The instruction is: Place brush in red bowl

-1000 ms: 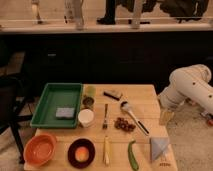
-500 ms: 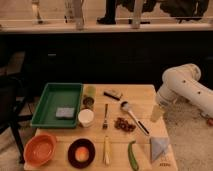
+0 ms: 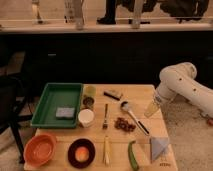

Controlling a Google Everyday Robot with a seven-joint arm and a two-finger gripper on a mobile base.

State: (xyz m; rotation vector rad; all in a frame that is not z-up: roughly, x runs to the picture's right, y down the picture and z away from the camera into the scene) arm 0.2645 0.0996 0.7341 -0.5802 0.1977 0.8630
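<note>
On the table (image 3: 145,92), with the red bowl (image 3: 40,149) lower left, the gripper (image 3: 151,109) at centre right, jaws open and empty, had best steer clear of the cup (image 3: 86,117), pass over the spoon (image 3: 134,116) lying between, and pinch the brush (image 3: 105,116) at frame centre across its slim handle.
</note>
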